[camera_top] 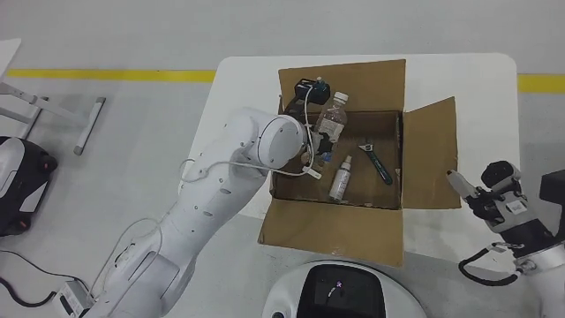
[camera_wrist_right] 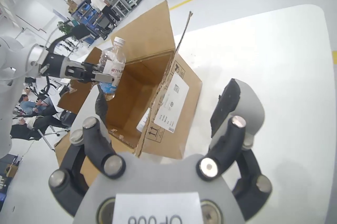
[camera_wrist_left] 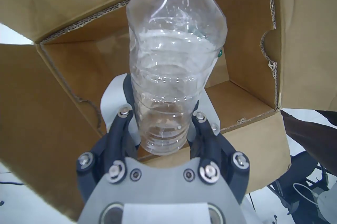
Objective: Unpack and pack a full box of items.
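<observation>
An open cardboard box stands in the middle of the white table. My left gripper is shut on the lower part of a clear plastic bottle with a white cap. In the right wrist view the bottle hangs upright over the box's far side. On the box floor lie a small white spray bottle and a blue-handled wrench. My right gripper stands open and empty over the table, to the right of the box.
The box's flaps are folded outward; the right flap lies toward my right gripper and the near flap hangs over the table's front. Bare table stretches to the right of the box and behind it.
</observation>
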